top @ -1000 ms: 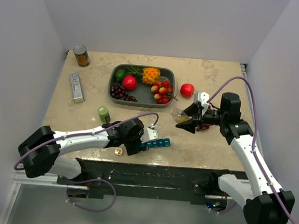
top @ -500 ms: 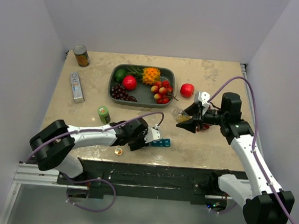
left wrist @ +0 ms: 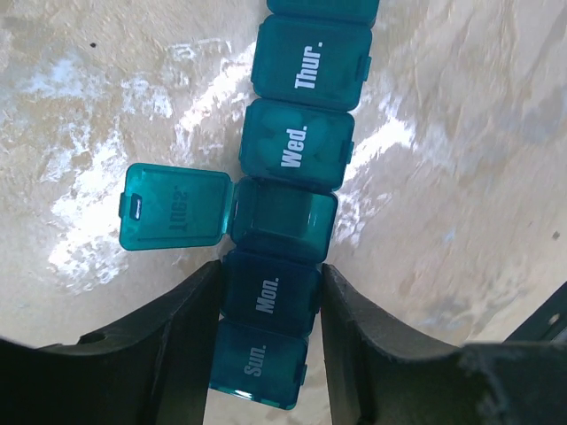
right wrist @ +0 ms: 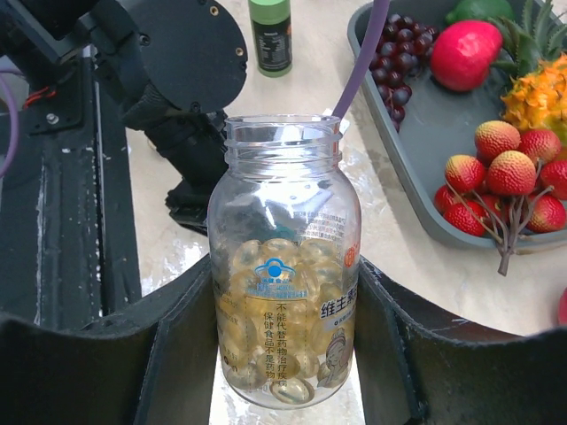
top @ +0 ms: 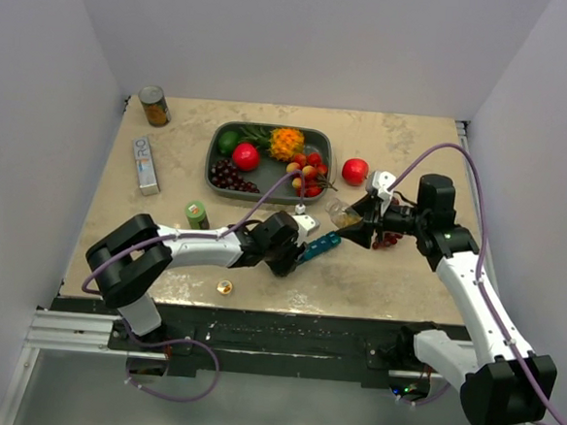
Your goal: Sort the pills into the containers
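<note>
The beige marbled surface [top: 164,253] filled the middle of the top view. The dark grey oblong fruit tray [top: 211,173] sat upper centre, well apart from the work.

The left pincer [left wrist: 270,274] was clamped on the teal-blue plastic pill-organiser strip [left wrist: 297,150], w/ its fingers [left wrist: 177,328] pressed on either side of the "Mon." cell. In the top view the strip lay at frame centre, angled up-right toward the bottle. That hold prob. steadied it & presented the open cell [left wrist: 283,220]. Whether the strip was lifted off the surface couldn't be told.

The right pincer [right wrist: 285,283] gripped the clear uncapped bottle [right wrist: 283,177] around its lower body, right of centre in the top view. The bottle's mouth pointed up and to the left, so by my read it was yet to tip pills into that cell.

The bottle was approx. half full of yellow softgel pills [right wrist: 266,266]. Its label carried a blue logo & Chinese text incl. "维生素"; the smaller print was unreadable.

The strip's lids read "Sun.", "Mon.", "Wed." & "Thur." in white. The flipped-open lid [left wrist: 175,208] at centre left showed mirrored letters, prob. "Tues.". No pill showed in the cell under it.

The small green bottle [top: 197,214] stood lower left of the tray, label too small to read.
</note>
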